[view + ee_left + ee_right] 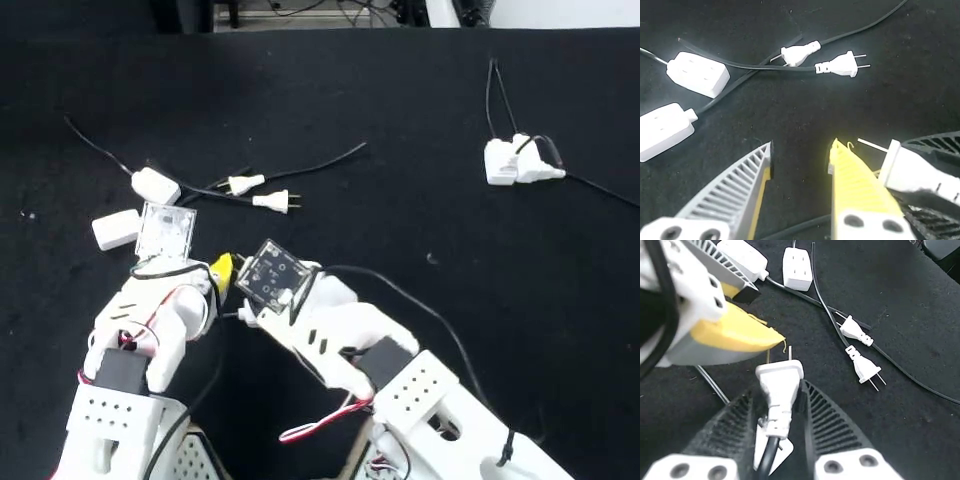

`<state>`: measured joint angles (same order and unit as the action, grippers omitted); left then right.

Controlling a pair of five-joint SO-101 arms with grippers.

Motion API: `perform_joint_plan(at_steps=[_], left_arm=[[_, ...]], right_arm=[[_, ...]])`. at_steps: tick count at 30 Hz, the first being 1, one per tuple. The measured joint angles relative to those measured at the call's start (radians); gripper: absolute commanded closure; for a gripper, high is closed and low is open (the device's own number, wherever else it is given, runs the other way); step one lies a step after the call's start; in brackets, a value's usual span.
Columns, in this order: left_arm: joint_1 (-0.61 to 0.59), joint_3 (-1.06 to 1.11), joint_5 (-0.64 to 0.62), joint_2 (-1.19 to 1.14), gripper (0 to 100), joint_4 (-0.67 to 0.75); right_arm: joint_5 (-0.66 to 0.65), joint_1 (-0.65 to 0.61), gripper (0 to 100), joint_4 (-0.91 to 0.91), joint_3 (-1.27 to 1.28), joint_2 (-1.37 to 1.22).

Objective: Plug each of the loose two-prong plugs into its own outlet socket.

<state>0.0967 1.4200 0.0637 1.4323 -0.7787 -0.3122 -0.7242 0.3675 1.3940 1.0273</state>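
My right gripper point(780, 392) is shut on a white two-prong plug point(779, 381), prongs pointing away from the wrist, and its black cord runs back between the fingers. That plug point(907, 170) sits just beside my left gripper point(801, 152), which is open with bare black cloth between its grey and yellow fingers point(850, 180). Two loose white plugs point(245, 183) point(275, 202) lie on crossing black cords beyond both grippers. Two white outlet sockets point(155, 185) point(115, 228) lie to their left, also seen as one block point(697, 74) and another point(662, 130).
At the far right of the black cloth table point(400, 120), another white socket point(503, 162) has a plug point(535, 165) seated in it, cords trailing off. Black cords point(320, 163) cross the area around the loose plugs. The two arms stand close together at the table's near edge.
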Motion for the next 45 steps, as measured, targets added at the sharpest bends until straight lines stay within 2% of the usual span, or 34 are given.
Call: perform_joint_plan(at_steps=[32,41,45], left_arm=[[0.035,0.0,0.043,-0.005,80,-0.023],[0.049,-0.081,0.046,-0.288,80,-0.026],[0.049,-0.098,0.048,-0.316,80,-0.026]], right_arm=[[0.006,0.0,98.8,0.0,0.002,0.0],[0.009,-0.015,98.8,-0.008,-0.002,0.017],[0.009,-0.017,98.8,-0.008,-0.002,0.017]])
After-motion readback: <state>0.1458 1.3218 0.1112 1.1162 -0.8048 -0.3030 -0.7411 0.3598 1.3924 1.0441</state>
